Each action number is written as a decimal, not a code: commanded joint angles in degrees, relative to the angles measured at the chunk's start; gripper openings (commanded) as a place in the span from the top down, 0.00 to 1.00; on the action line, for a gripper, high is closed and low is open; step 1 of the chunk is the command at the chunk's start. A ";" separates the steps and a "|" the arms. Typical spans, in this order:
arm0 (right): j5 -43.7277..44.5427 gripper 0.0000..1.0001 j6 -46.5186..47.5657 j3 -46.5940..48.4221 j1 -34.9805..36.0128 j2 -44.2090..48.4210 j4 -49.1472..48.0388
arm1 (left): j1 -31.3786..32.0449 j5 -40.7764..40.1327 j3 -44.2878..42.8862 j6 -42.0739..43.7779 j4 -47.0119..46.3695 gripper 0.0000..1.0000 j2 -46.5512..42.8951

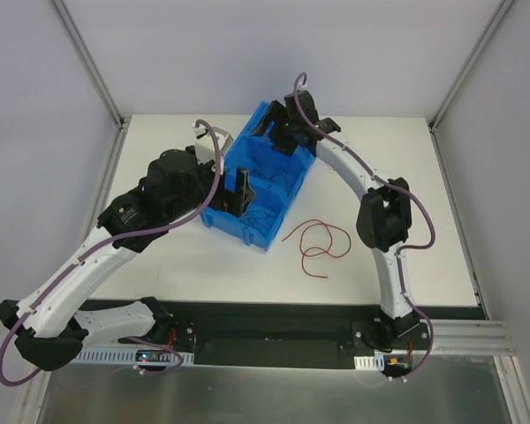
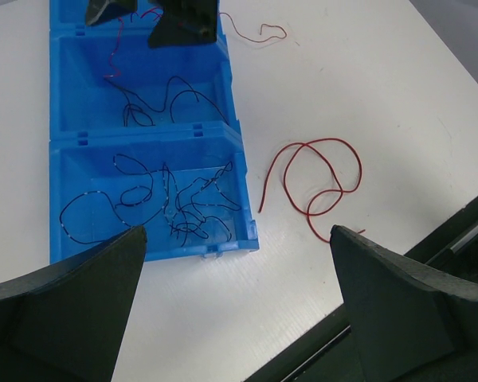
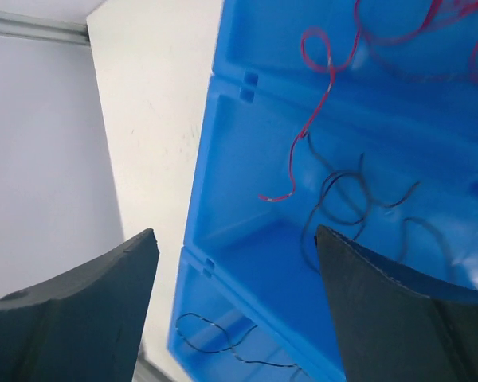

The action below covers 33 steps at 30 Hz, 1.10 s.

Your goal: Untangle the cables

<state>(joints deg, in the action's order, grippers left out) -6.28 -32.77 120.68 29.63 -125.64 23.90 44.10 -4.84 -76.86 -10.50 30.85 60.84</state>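
A blue bin [image 1: 258, 237] with three compartments sits mid-table. Thin black cables [image 2: 171, 203] lie tangled in its near compartment, and more black strands [image 2: 155, 103] lie in the middle one. A loose red cable [image 1: 318, 243] curls on the table right of the bin, also visible from the left wrist [image 2: 315, 187]. My left gripper [image 1: 239, 193] hovers open over the bin's near end, jaws empty [image 2: 237, 239]. My right gripper [image 1: 278, 124] is over the far end, open [image 3: 237, 239]; a red cable [image 3: 315, 119] and black cables [image 3: 358, 199] lie beyond it, touching neither jaw.
Another thin red strand [image 2: 259, 32] trails on the table beside the bin's far end. Grey enclosure walls with metal posts [image 1: 88, 62] surround the white table. A black rail [image 1: 274, 331] runs along the near edge between the arm bases.
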 commanded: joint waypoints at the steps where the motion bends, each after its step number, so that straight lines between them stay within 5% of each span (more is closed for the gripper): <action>1: -2.25 0.19 -16.78 -0.71 1.83 -2.85 -3.78 | -0.94 -1.49 0.48 -0.40 0.17 0.01 -2.04; 11: 0.83 0.25 -23.65 -4.31 2.98 -5.48 -5.00 | -1.12 -2.54 1.80 -0.57 0.70 0.01 -4.06; 18: 2.41 0.39 -25.67 -2.21 3.16 -9.09 -8.52 | -1.12 -2.80 1.98 -0.31 1.05 0.01 -4.68; 28: 1.63 0.98 -25.68 7.02 2.28 -11.47 -8.17 | -1.21 -2.89 2.07 -0.31 1.14 0.01 -5.47; 33: 2.15 0.99 -20.32 6.49 1.75 -4.80 -6.85 | -1.21 -3.16 2.07 -0.57 1.14 0.01 -4.77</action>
<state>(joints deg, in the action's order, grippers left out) -4.71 -57.17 124.57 32.01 -138.89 17.28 43.40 -6.68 -75.02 -10.52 32.32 56.38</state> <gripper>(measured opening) 0.010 0.990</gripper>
